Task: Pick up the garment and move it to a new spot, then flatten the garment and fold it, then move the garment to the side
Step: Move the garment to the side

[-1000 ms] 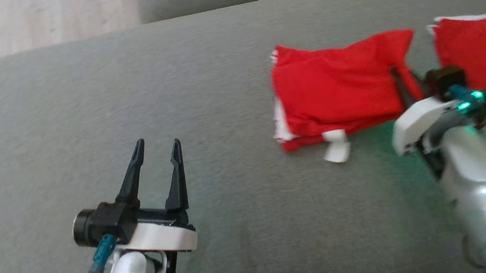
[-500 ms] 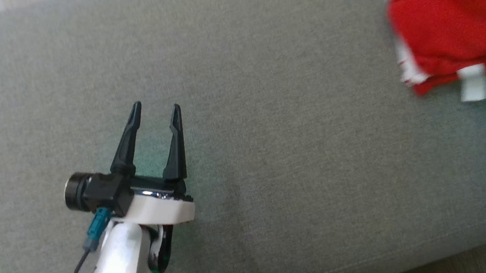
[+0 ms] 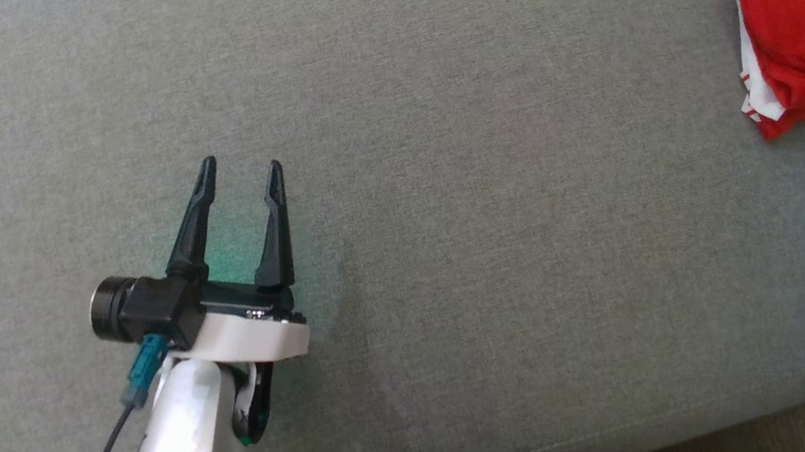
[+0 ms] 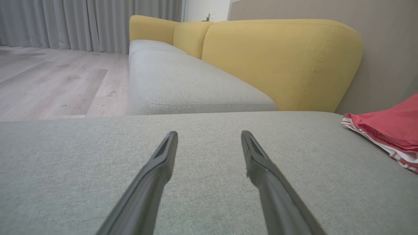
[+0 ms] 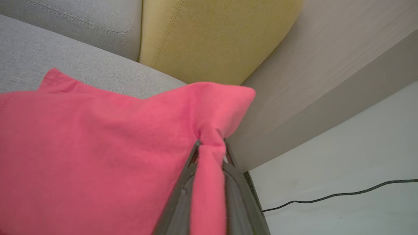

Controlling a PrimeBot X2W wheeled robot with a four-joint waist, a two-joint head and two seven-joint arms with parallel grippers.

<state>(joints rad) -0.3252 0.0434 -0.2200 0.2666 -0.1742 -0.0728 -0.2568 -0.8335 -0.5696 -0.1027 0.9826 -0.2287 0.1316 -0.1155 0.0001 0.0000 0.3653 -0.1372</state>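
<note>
The garment [image 3: 797,33] is a folded red cloth with white striped edges, lying at the far right of the grey cushion [image 3: 442,178]. It shows low at the right of the left wrist view too, as the garment [image 4: 388,130]. My right gripper [image 5: 210,145] is shut on a pinched fold of the garment [image 5: 98,147], which passes between both fingers. My left gripper [image 3: 240,166] stands open above bare cushion at the lower left, far from the cloth; its fingers [image 4: 163,160] hold nothing.
A yellow backrest [image 4: 277,58] and a second grey seat [image 4: 183,85] lie beyond the cushion. A beige wall panel [image 5: 326,81] stands right of it. Pale floor with a black cable [image 5: 343,194] lies below. The cushion's front edge [image 3: 615,434] runs along the bottom.
The head camera has tilted down, and the right arm has moved the garment to the picture's right edge and has left the picture. The left gripper stays open.
</note>
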